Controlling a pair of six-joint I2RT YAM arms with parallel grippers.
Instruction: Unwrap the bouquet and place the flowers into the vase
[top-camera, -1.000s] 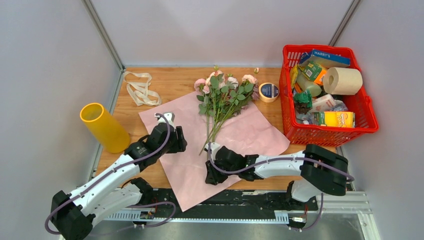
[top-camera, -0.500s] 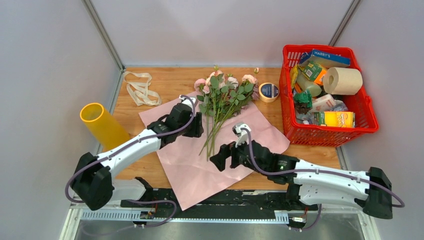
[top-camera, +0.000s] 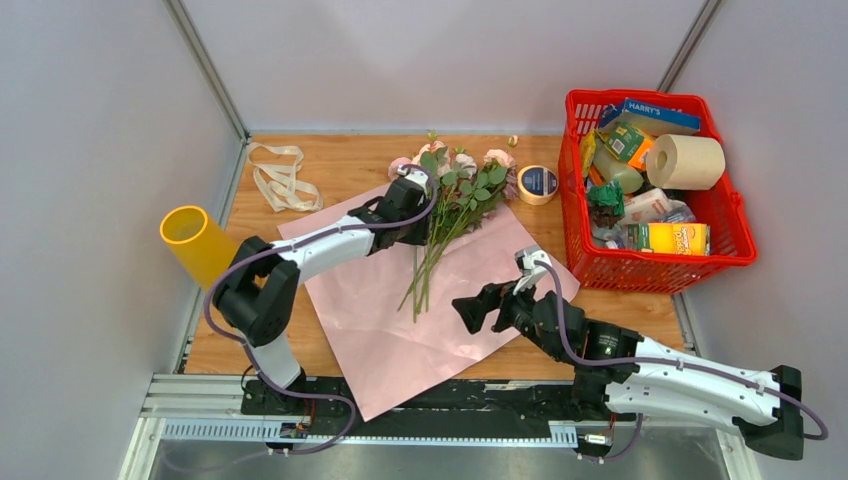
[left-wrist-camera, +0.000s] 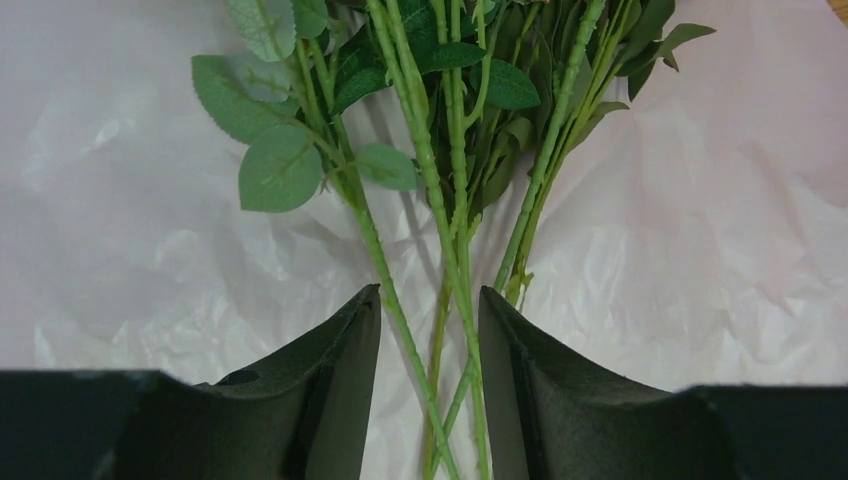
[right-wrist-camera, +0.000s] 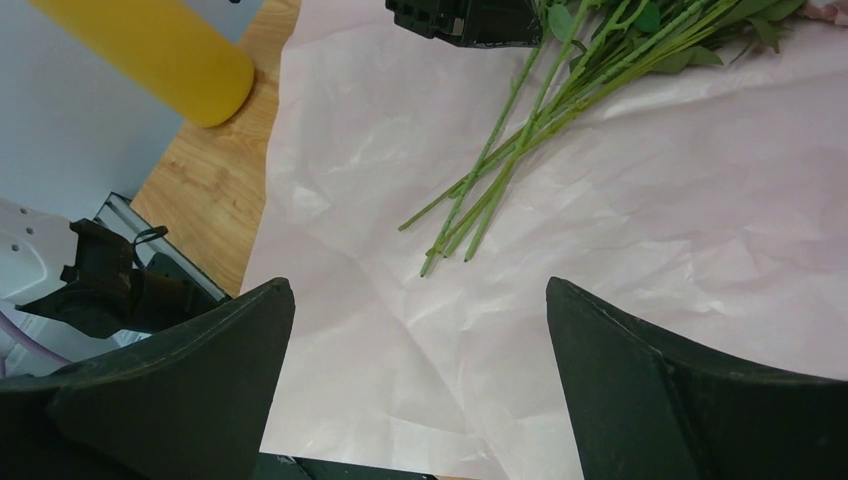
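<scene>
Three pale walls box in the wooden table (top-camera: 340, 160), with pink paper (top-camera: 380, 310) spread on it. On the paper lie the flowers (top-camera: 445, 195), lengthwise near to far, blooms toward the back wall and cut ends toward me. My left pincer (left-wrist-camera: 430, 300) straddles the stems, narrowly parted. My right pincer (right-wrist-camera: 420, 300) gapes wide over the paper. The vase (top-camera: 200, 247) stands at the left edge, its foot hidden behind my left arm.
</scene>
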